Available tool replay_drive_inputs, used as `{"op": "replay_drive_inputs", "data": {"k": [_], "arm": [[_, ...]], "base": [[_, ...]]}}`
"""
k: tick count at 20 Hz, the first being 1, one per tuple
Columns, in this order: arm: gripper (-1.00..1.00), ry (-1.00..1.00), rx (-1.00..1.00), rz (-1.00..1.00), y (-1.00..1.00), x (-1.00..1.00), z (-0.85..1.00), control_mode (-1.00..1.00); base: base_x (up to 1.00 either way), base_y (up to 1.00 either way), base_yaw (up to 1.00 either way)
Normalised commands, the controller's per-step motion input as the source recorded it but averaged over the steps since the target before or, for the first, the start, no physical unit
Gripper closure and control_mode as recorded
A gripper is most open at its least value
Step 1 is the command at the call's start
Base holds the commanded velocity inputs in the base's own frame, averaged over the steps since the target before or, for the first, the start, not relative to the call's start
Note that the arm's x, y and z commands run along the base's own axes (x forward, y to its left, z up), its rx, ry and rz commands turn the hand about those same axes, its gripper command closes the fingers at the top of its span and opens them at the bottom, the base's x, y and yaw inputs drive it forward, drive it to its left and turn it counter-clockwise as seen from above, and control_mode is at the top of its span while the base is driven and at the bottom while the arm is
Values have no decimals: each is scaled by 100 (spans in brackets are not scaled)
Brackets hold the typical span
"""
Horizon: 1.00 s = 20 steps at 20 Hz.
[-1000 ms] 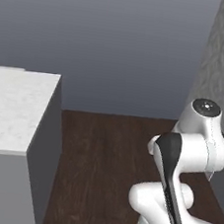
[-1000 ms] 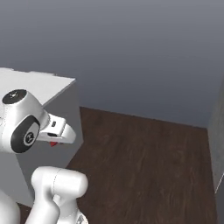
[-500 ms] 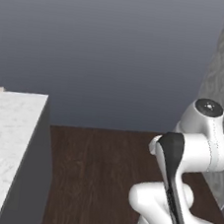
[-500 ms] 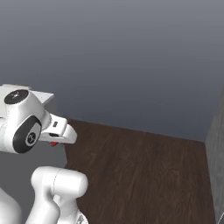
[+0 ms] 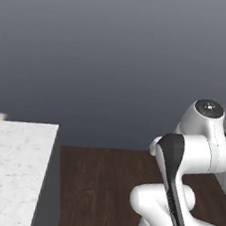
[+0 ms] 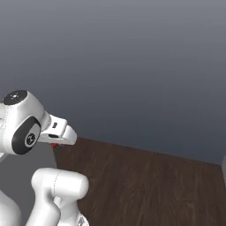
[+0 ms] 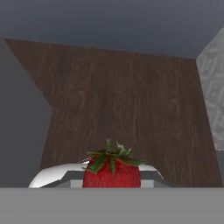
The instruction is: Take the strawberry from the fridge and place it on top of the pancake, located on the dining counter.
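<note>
Red and topped with green leaves, the strawberry point(image 7: 112, 173) sits low in the hand view, pinched in the pressed-in jaws of the gripper point(image 6: 54, 142), above dark wood floor point(image 7: 122, 96). In the right base view a speck of the same red shows under the white hand, held up in the air beside the arm's round wrist joint and clear of any surface. Compared with a second ago the whole picture has slid in both base views, so the camera has moved with the base: the dining counter point(image 5: 7, 172), which then reached well into the left base view, now fills only its lower left corner, and its near right edge drops as a grey side panel to the floor. In the right base view the pale counter corner seen earlier behind the arm has gone from sight. The grip on the fruit looks unchanged. Beyond the floorboards a plain grey-blue wall point(image 6: 132, 66) rises, and a patterned grey wall point(image 7: 213, 87) closes the right side in the hand view.
</note>
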Motion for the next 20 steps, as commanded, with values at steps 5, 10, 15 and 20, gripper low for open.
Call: {"op": "replay_drive_inputs", "data": {"k": [5, 10, 15, 20], "arm": [[100, 0, 0, 0, 0, 0, 0, 100], [100, 0, 0, 0, 0, 0, 0, 100], [100, 0, 0, 0, 0, 0, 0, 100], [100, 0, 0, 0, 0, 0, 0, 100]], "base": [[100, -5, 22], [100, -5, 31], [100, -5, 55], [100, -17, 60]]}}
